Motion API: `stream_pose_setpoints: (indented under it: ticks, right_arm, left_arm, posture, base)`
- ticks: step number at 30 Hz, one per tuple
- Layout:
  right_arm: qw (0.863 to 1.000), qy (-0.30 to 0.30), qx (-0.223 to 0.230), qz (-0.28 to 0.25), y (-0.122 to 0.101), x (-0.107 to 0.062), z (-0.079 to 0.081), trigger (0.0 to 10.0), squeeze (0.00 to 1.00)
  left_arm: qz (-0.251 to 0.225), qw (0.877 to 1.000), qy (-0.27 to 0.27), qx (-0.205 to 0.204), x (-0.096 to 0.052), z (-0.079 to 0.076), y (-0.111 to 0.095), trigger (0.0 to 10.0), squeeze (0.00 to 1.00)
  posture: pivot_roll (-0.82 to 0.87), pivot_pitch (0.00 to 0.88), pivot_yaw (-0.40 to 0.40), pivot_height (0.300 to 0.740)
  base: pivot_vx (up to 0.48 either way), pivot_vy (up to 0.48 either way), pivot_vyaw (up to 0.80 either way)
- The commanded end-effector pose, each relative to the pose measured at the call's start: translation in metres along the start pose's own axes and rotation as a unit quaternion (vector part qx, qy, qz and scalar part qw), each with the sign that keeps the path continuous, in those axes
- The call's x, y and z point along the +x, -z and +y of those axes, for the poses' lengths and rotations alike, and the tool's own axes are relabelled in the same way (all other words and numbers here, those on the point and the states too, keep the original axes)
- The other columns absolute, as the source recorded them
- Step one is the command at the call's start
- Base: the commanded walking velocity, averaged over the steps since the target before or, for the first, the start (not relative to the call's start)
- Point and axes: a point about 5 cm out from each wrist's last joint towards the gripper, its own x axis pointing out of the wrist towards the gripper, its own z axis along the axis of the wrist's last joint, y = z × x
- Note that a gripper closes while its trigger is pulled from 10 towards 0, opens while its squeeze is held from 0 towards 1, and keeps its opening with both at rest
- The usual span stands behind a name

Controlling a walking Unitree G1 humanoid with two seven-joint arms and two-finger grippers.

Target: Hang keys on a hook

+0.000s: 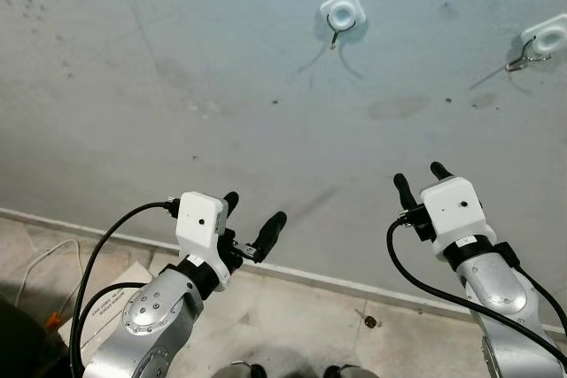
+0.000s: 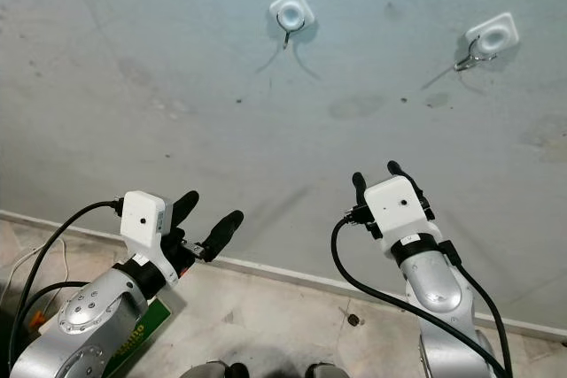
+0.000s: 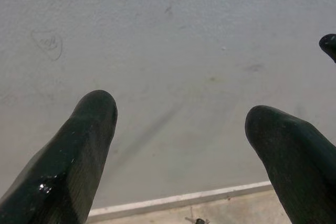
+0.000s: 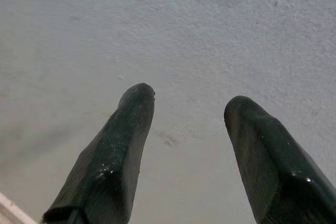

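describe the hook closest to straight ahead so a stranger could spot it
On the grey plaster wall, two white square-backed metal hooks sit high up. The target is the left white square hook, roughly above the gap between the arms. Unlike the right white hook near the frame edge, its wire hangs straight down.

The wall (image 1: 221, 86) is a broad bare grey face, with open air between it and both sets of fingers. Two white hooks stick out near its top edge: one hook (image 1: 342, 15) above the middle and a second hook (image 1: 542, 42) toward the top right corner, well apart, with plain wall between them. The left gripper (image 1: 252, 219) and right gripper (image 1: 418, 176) stand spread, well apart from each other. On the floor (image 1: 292, 325) near the wall's bottom edge lies a small dark object (image 1: 369, 320); a box (image 2: 137, 343) sits at the lower left.
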Motion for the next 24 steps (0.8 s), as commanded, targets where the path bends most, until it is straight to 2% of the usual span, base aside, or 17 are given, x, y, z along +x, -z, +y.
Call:
stream_pose_setpoints:
  ticks: [1, 24]
  right_arm:
    - [1.000, -0.006, 0.002, 0.004, 0.0013, 0.0000, 0.0011, 10.0, 0.00]
    - [1.000, -0.007, 0.001, 0.006, 0.0020, 0.0005, 0.0009, 10.0, 0.00]
  left_arm:
    - [0.004, 1.000, -0.003, 0.004, -0.0011, 0.0009, 0.0008, 10.0, 0.00]
    - [0.005, 1.000, -0.006, 0.003, -0.0010, 0.0020, 0.0015, 10.0, 0.00]
  posture:
    - [-0.04, 0.119, 0.044, 0.740]
    - [-0.04, 0.123, 0.041, 0.740]
  base:
    - [-0.311, 0.000, 0.00]
    - [-0.311, 0.000, 0.00]
